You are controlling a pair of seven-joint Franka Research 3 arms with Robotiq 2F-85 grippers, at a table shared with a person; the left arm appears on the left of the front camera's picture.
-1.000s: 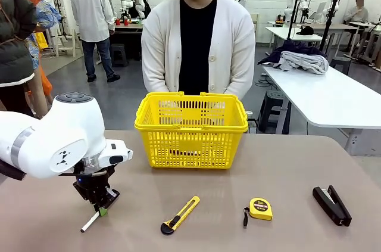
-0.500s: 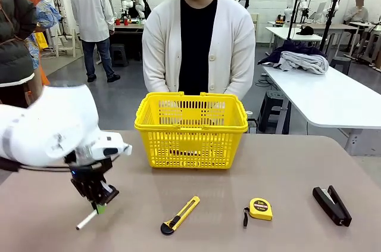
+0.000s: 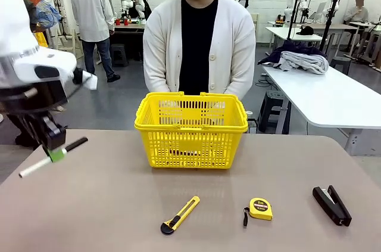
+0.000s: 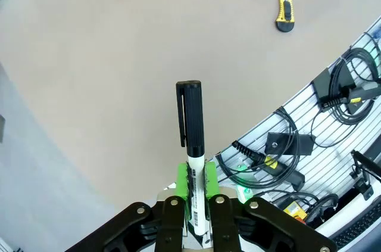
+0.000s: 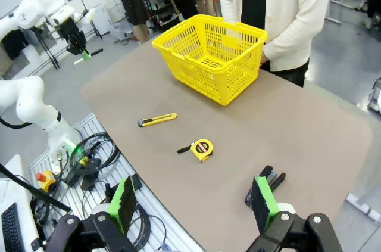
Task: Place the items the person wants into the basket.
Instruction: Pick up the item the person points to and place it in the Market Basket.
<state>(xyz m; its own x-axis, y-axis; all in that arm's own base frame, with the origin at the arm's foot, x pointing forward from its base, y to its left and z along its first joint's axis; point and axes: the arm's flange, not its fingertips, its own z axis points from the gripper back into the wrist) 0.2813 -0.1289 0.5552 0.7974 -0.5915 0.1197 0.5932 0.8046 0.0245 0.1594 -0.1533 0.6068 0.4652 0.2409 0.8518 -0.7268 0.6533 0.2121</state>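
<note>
Mid-left, the left claw [image 3: 55, 149] grips the marker [image 3: 34, 168] aloft, short of the basket [image 3: 190, 126]; the tape measure [image 3: 260, 208] lies lower right; the right claw [image 5: 192, 202] gapes empty.

Left arm [image 3: 36, 70]: raised at the table's left edge, wrist angled downward.
Left gripper [image 3: 56, 152]: green pads clamped on the marker [image 3: 75, 143], held in the air, cap end pointing out past the fingertips.
Right gripper [image 5: 193, 204]: jaws spread wide, pads [image 5: 125, 201] well apart, holding nothing, high above the table.
</note>
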